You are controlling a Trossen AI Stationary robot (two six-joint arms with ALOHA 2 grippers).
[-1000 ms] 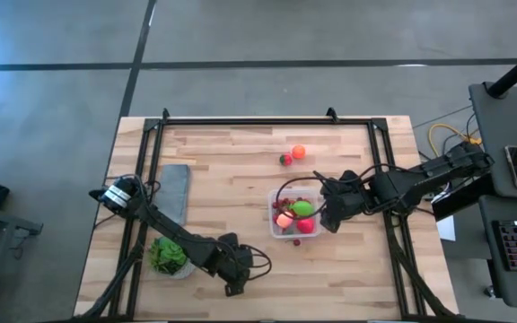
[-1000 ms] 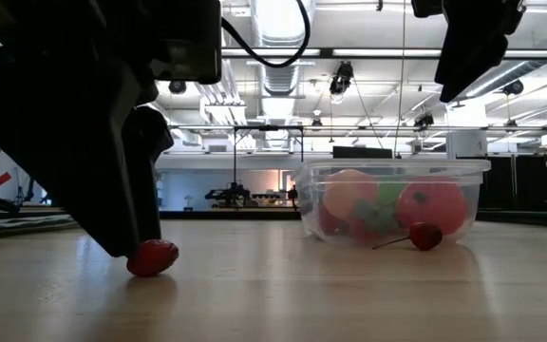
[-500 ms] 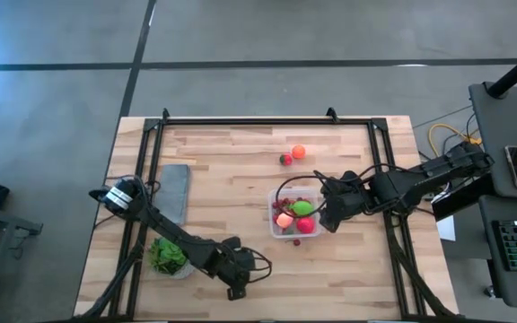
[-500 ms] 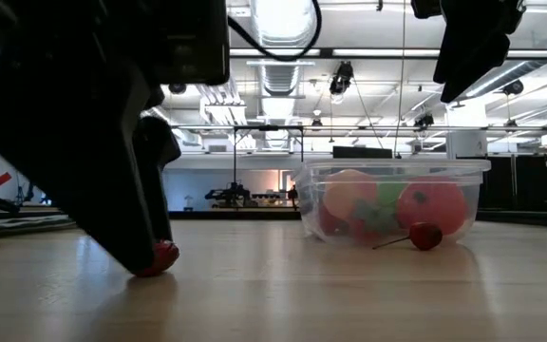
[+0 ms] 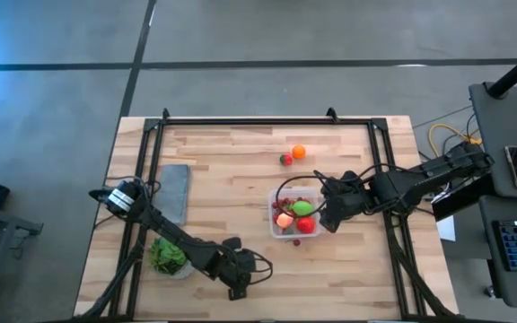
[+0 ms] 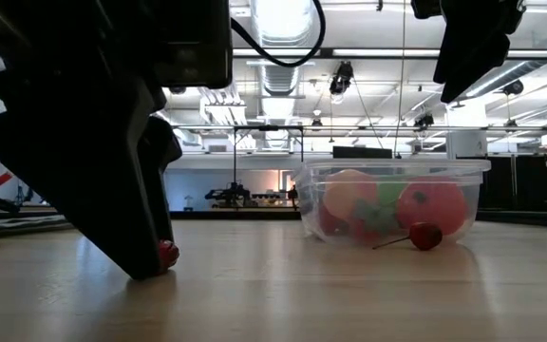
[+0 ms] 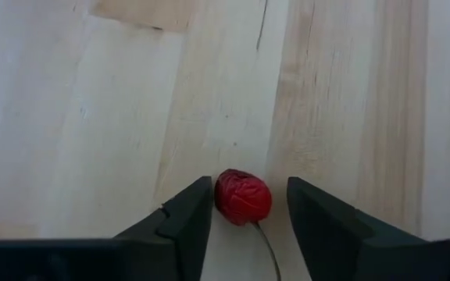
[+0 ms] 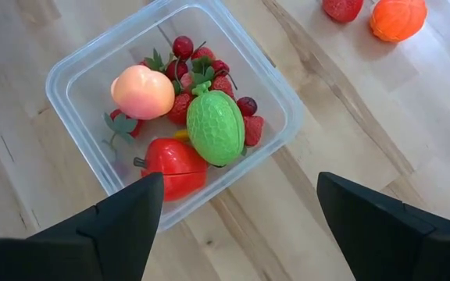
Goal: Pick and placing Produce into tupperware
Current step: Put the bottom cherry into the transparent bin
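While the left gripper (image 7: 244, 215) sits low on the desk (image 5: 240, 170) near its front edge, its jaws stand narrow around a small wrinkled red berry (image 7: 242, 197) with a thin stem, one finger touching it. Right gripper (image 8: 237, 215) hangs wide open over the clear tupperware (image 8: 76, 74), which holds a peach-pink lump, a green fruit, a red pepper and berries.

No readable text, labels, brand marks, numbers or signs in any view.
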